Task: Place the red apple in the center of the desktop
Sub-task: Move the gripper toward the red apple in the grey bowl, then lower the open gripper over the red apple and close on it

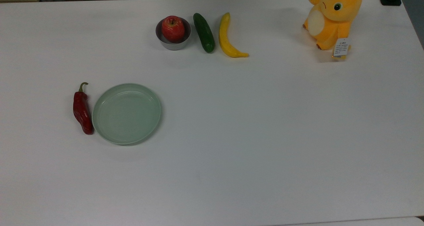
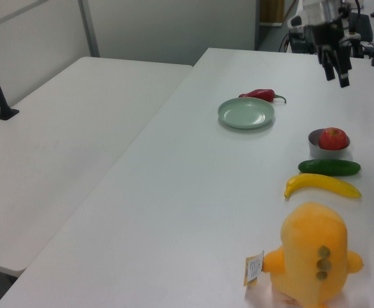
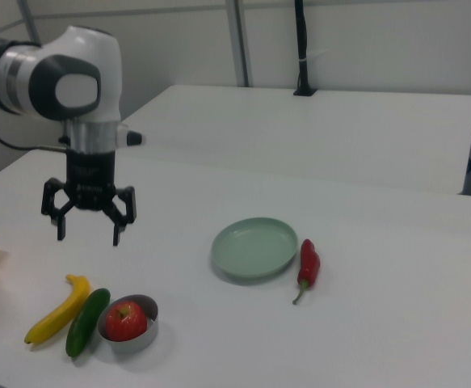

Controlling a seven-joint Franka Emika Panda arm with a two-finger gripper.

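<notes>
- You have the red apple (image 1: 173,28) sitting stem-up in a small grey metal bowl (image 1: 173,43), which stands on the white desktop (image 1: 251,126) near its far edge in the top view.
- Taking that bowl as your landmark: in the top view the dark green cucumber (image 1: 203,32) lies just beside it on the top view's right, close but seemingly not touching, and the yellow banana (image 1: 227,37) lies just beyond the cucumber, roughly parallel to it.
- The pale green plate (image 1: 126,113) sits well apart from the bowl, nearer the camera and toward the top view's left, with nothing in it. The dark red chili pepper (image 1: 82,109) lies along the plate's far side from the bowl, its lower end touching or nearly touching the rim.
- The orange plush toy (image 1: 332,17) with a white paper tag sits well apart from the bowl, off toward the top view's right corner.
- Your gripper (image 3: 86,230) hangs in the air above the desktop, pointing down, with its two dark fingers spread apart and nothing between them.
- In the right view the gripper is above and a little to the right view's left of the bowl, clear of the apple; in the left view it (image 2: 337,72) appears higher in the frame than the bowl (image 2: 328,146).
</notes>
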